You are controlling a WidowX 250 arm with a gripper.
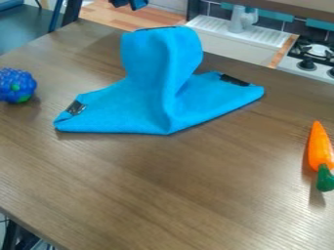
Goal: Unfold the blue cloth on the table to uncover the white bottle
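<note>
At the top edge, left of centre, the dark lower end of the gripper [130, 4] shows above the floor beyond the table, apart from the cloth. A bright blue cloth [156, 93] stands partly upright on the table, its tall fold rising at the back and two corners spread left and right, with dark patches near them. By the left edge lies a blue bumpy ball-like object [15, 86] with green spots. An orange carrot [320, 149] with a green top lies near the right edge, its tip pointing away from the camera.
The brown wooden table [163, 190] spans most of the view. Behind it stand a toy sink with a grey faucet [242, 18] and, at the right, a stove [316, 54] with dark knobs. A dark blue chair [29, 29] is at the upper left.
</note>
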